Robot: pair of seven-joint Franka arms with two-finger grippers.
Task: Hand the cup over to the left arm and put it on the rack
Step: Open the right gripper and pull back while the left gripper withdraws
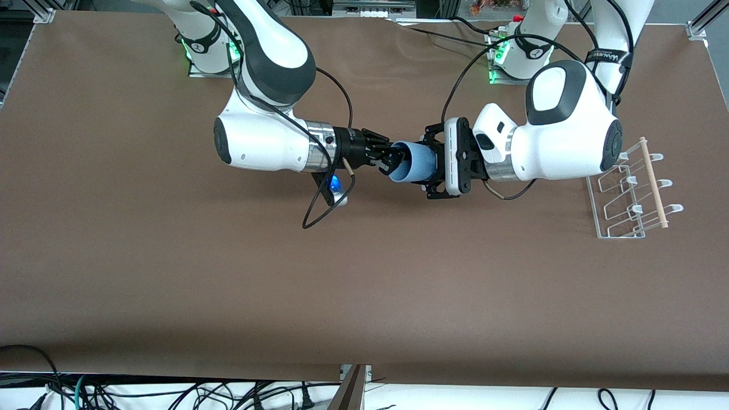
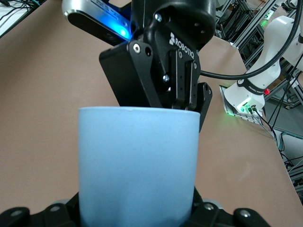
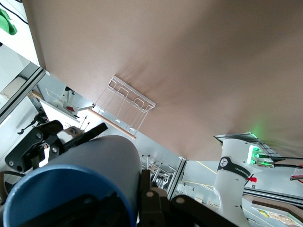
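The light-blue cup (image 1: 414, 162) lies on its side in the air over the middle of the table, between the two hands. My right gripper (image 1: 393, 162), black and slender, is shut on the cup's rim, one finger inside the mouth and one outside. In the right wrist view the cup (image 3: 94, 161) fills the corner by my right gripper (image 3: 132, 208). My left gripper (image 1: 434, 165), the white boxy hand, is around the cup's base end. In the left wrist view the cup (image 2: 137, 165) fills the lower middle of the frame, with the right gripper (image 2: 182, 99) at its rim. The rack (image 1: 632, 191) sits at the left arm's end.
The rack has a wooden dowel (image 1: 654, 182) along one side and also shows in the right wrist view (image 3: 128, 101). The brown table (image 1: 364, 285) is bare nearer the front camera. Both arm bases stand along the top edge, and a cable (image 1: 319, 210) loops under the right wrist.
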